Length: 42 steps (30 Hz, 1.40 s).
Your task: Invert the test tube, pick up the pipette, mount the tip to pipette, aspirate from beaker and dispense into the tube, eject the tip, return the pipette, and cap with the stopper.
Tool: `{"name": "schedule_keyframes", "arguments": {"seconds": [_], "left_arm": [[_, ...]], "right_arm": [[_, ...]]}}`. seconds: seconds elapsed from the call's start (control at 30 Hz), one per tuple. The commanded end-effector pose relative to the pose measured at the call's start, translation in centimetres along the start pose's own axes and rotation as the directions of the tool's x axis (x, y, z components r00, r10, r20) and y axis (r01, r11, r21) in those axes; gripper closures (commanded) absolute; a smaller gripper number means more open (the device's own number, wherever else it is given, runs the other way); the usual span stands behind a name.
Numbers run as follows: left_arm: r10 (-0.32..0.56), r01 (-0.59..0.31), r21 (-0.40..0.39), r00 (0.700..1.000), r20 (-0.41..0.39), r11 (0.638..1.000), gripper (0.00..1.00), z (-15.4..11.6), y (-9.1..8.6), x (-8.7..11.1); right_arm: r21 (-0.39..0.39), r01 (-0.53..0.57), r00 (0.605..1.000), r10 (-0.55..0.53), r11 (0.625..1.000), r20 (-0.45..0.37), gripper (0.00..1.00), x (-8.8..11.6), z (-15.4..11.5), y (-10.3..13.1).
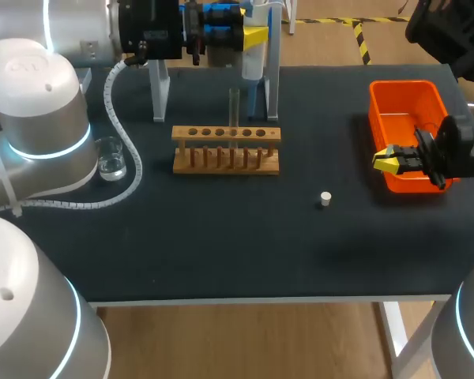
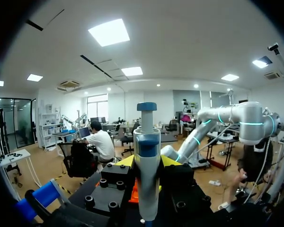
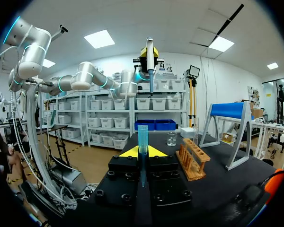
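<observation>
My left gripper (image 1: 245,35) is raised at the table's far side, shut on the grey pipette (image 2: 146,156) with the blue plunger cap; its yellow fingertips (image 2: 168,161) flank the body. In the right wrist view the pipette (image 3: 150,61) hangs high, shaft pointing down. My right gripper (image 1: 389,160) is over the front of the orange bin (image 1: 407,99). It is shut on a pale blue pipette tip (image 3: 142,138) that stands upright. A clear test tube (image 1: 234,110) stands in the wooden rack (image 1: 225,150). The glass beaker (image 1: 110,159) is at the left, the white stopper (image 1: 325,198) right of centre.
A white pipette stand (image 1: 272,71) with a blue bar (image 3: 229,111) stands behind the rack. My left arm's bulky joints and its coiled cable (image 1: 126,170) crowd the table's left side beside the beaker.
</observation>
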<state>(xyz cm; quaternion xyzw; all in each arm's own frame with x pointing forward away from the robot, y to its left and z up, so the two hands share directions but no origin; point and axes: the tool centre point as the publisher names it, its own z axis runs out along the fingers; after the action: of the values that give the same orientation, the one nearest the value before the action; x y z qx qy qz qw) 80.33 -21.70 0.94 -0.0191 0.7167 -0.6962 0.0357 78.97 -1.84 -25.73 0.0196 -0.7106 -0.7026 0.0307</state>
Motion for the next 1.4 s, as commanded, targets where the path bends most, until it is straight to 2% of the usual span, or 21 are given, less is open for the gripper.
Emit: {"name": "schedule_keyframes", "arguments": {"seconds": [0.03,0.33,0.73,1.07,1.4], "left_arm": [[0.001,-0.001,0.003,1.0,0.0,1.0,1.0,-0.1,0.0,0.0],[0.001,-0.001,0.003,1.0,0.0,1.0,1.0,-0.1,0.0,0.0],[0.001,-0.001,0.003,1.0,0.0,1.0,1.0,-0.1,0.0,0.0],[0.001,-0.001,0.003,1.0,0.0,1.0,1.0,-0.1,0.0,0.0],[0.001,-0.001,0.003,1.0,0.0,1.0,1.0,-0.1,0.0,0.0]], "right_arm": [[0.008,0.007,1.0,-0.007,1.0,0.004,1.0,0.0,1.2,0.1],[0.025,0.02,1.0,-0.02,0.999,-0.013,1.0,0.2,5.7,0.4],[-0.01,0.007,0.999,-0.007,1.0,-0.032,1.0,0.4,10.3,1.1],[-0.045,0.007,0.999,-0.009,0.999,-0.045,1.0,0.0,13.4,2.4],[-0.038,0.006,0.998,-0.008,0.999,-0.056,1.0,-0.9,15.8,2.6]]}}
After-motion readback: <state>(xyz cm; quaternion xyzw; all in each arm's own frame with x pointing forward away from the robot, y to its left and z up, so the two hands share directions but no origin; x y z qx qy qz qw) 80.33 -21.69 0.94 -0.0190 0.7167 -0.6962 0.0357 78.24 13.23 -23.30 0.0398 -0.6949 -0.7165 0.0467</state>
